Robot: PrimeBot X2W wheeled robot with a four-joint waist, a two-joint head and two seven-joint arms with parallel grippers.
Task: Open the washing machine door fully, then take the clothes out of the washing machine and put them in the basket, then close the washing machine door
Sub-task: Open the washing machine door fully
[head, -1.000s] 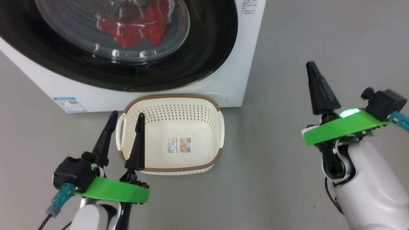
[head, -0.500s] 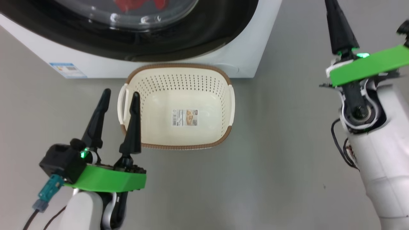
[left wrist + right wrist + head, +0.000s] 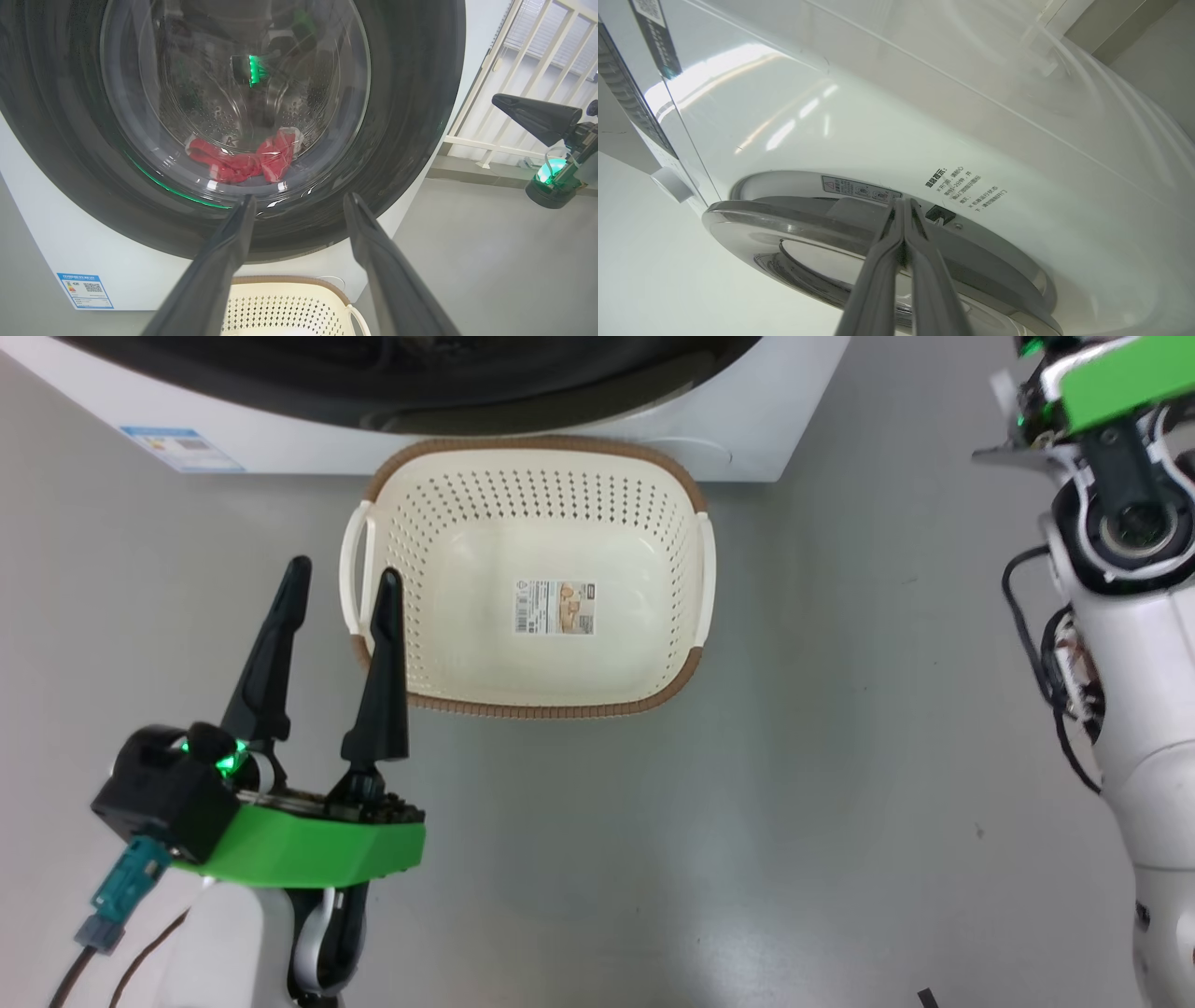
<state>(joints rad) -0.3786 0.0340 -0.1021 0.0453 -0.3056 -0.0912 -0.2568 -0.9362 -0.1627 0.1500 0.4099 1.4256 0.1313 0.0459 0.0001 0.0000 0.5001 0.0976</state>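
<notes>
Status check, task at step 1 of 3, nothing completed.

- The washing machine door [image 3: 411, 116] stands slightly open at the front of the washing machine [image 3: 46, 224], though no gap shows along its black rim in the left wrist view.
- The clothes [image 3: 243, 161] lie red at the bottom of the drum, behind the glass.
- The basket [image 3: 532, 446] sits on the floor [image 3: 747, 803] just in front of the machine, holding nothing but its label sticker [image 3: 554, 608].
- Left gripper [image 3: 343, 571]: jaws spread, holding nothing, hovering over the basket's left handle.
- Right gripper [image 3: 902, 205]: jaws pressed together, nothing between them, tips at the door's edge near the latch. Whether they touch it I cannot tell.

Left to do: swing the door fully open, move the clothes to the basket, close the door.
</notes>
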